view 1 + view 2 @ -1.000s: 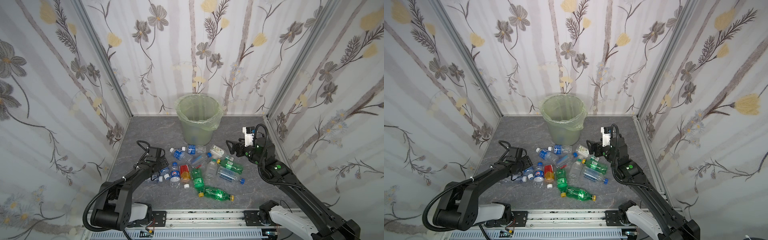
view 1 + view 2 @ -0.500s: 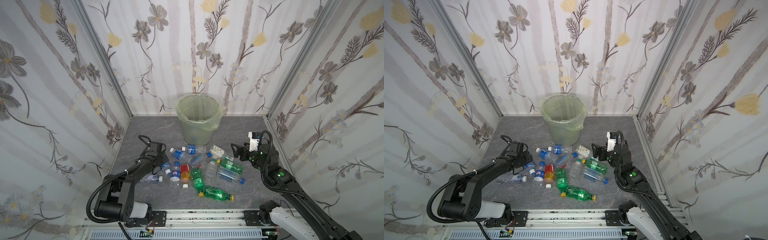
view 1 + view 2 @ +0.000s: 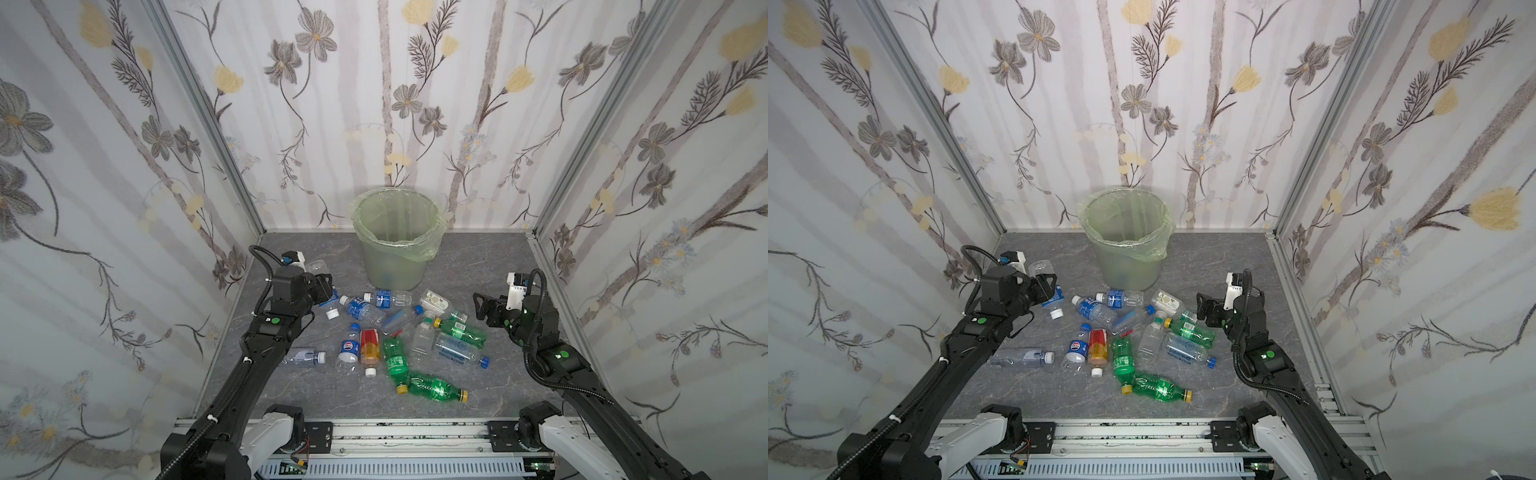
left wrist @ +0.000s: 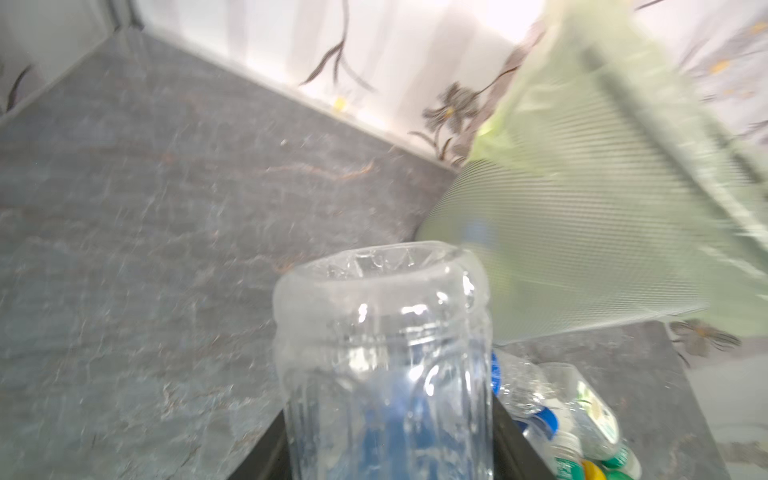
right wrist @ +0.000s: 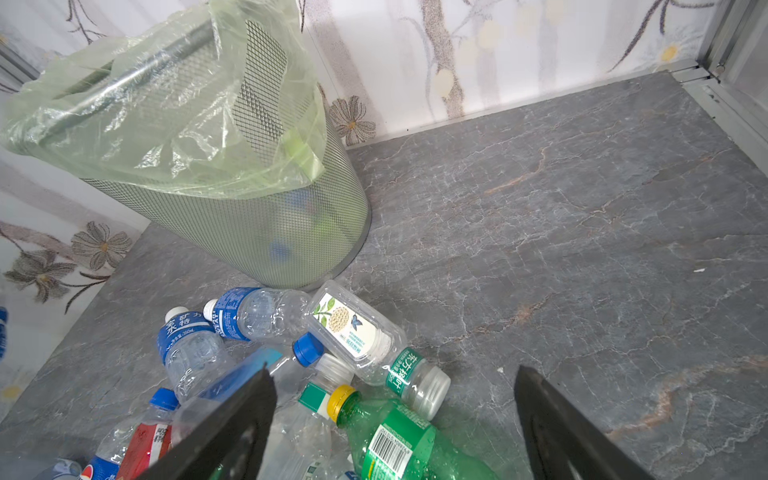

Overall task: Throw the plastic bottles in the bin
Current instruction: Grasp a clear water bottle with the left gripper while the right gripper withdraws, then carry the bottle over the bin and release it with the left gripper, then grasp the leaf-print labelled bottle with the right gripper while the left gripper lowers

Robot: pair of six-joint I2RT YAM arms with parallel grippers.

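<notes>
My left gripper is shut on a clear plastic bottle with a blue label, held above the floor left of the pile; its white cap points down. The bin, a pale green bucket with a green bag, stands at the back centre. Several plastic bottles lie in front of it: clear ones with blue labels, green ones with yellow caps, an amber one with a red label. My right gripper is open above a green bottle at the pile's right edge.
One clear bottle lies apart at the left, beside my left arm. Papered walls close in the grey stone floor on three sides. A metal rail runs along the front edge.
My left gripper has shut on the clear bottle and carried it up and toward the back. My right gripper has shifted a little to the right, staying open.
</notes>
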